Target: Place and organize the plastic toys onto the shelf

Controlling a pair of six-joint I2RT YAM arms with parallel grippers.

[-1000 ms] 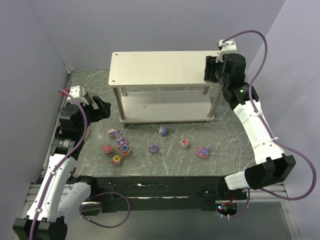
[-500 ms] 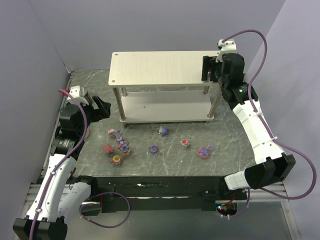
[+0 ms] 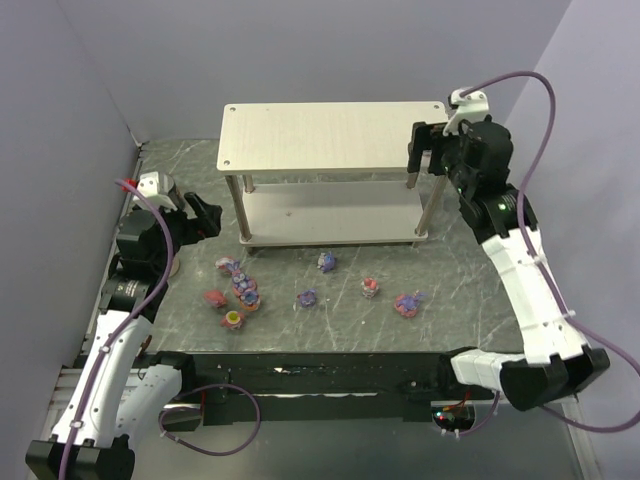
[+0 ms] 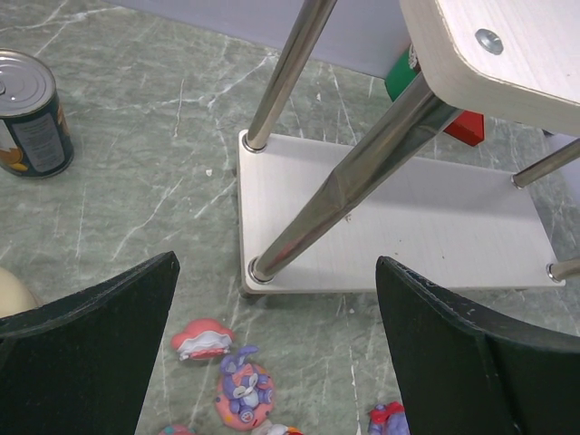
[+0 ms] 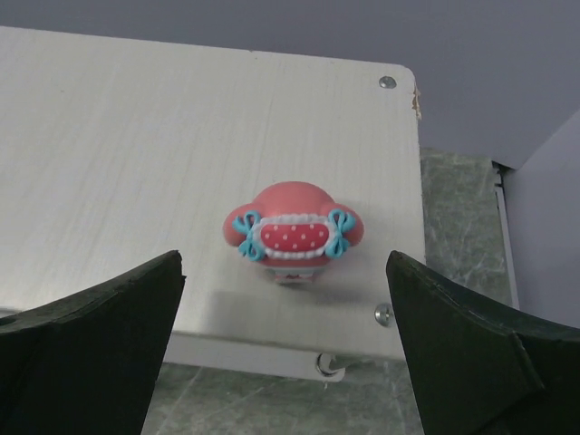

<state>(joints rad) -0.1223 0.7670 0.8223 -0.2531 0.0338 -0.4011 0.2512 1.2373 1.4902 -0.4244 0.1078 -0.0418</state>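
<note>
While the red hooded plastic figurine (image 5: pixel 290 231) is set on the pale wood-grain shelf (image 5: pixel 136 136), near its top board's right end, the right gripper (image 3: pixel 428 152) and left gripper (image 3: pixel 207 217) are held open, empty.

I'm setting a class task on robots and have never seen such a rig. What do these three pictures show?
These are two robot arms bolted to the near edge of a table, each ending in a two-finger gripper. The wide picture is taken from above and behind them. The other two come from cameras on the wrists; the dark shapes at the bottom are each gripper's own fingers. A two-level shelf stands at the back, with small toys scattered on the table before it. The left wrist view also shows a tin can. The right wrist view shows one red toy standing on the shelf's top board near a corner. The left gripper and right gripper are both open and hold nothing.
</note>
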